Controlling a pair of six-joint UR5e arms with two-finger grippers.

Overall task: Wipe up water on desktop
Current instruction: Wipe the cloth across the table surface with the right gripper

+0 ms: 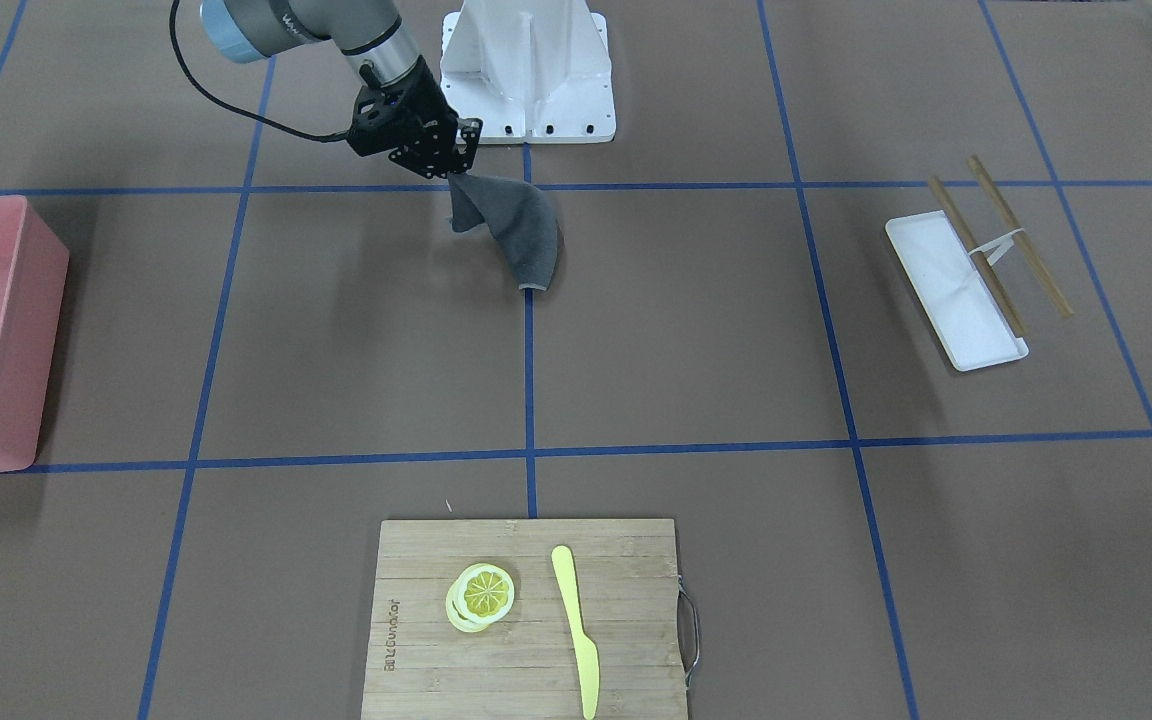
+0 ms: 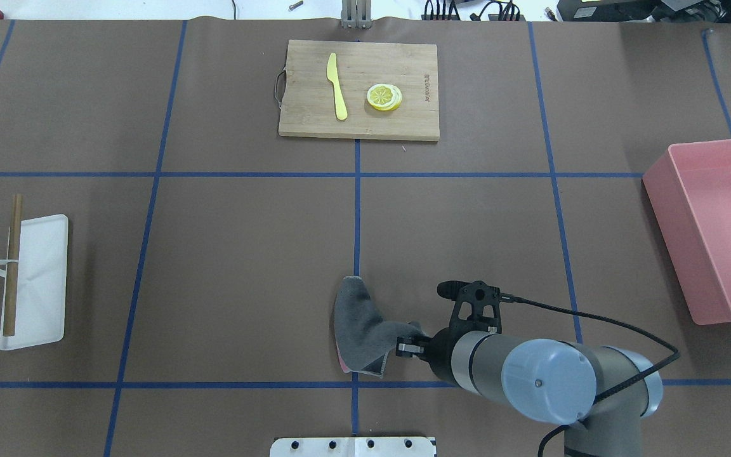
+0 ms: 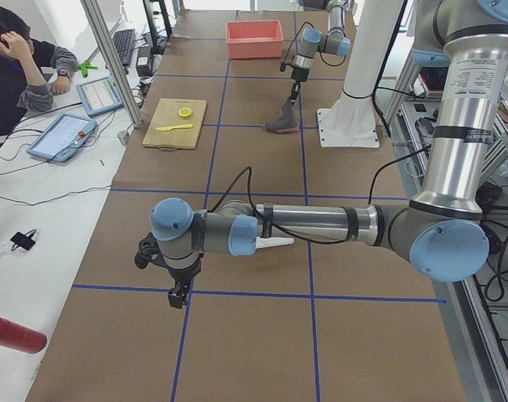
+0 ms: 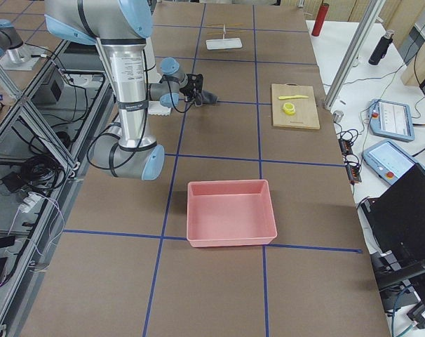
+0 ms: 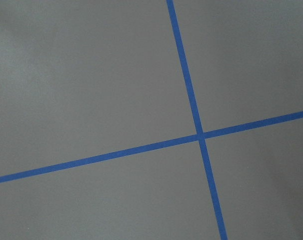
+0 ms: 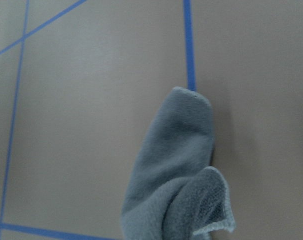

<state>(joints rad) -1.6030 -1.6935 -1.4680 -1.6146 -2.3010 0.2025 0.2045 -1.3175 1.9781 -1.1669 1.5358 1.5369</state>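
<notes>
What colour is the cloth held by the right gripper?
Plain dark grey, no pattern. The cloth shows best in the right wrist-mounted view.

Yellow knife [image 1: 572, 625] and lemon slices [image 1: 481, 596] lie on the cutting board [image 1: 626, 560].

L end effector [image 3: 178, 296] points down, R end effector [image 1: 458, 171] pinches cloth [image 1: 521, 235]

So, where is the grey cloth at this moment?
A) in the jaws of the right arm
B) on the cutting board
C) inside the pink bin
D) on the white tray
A: the right gripper has its jaws shut on a corner of the grey cloth, over the desktop.
</notes>
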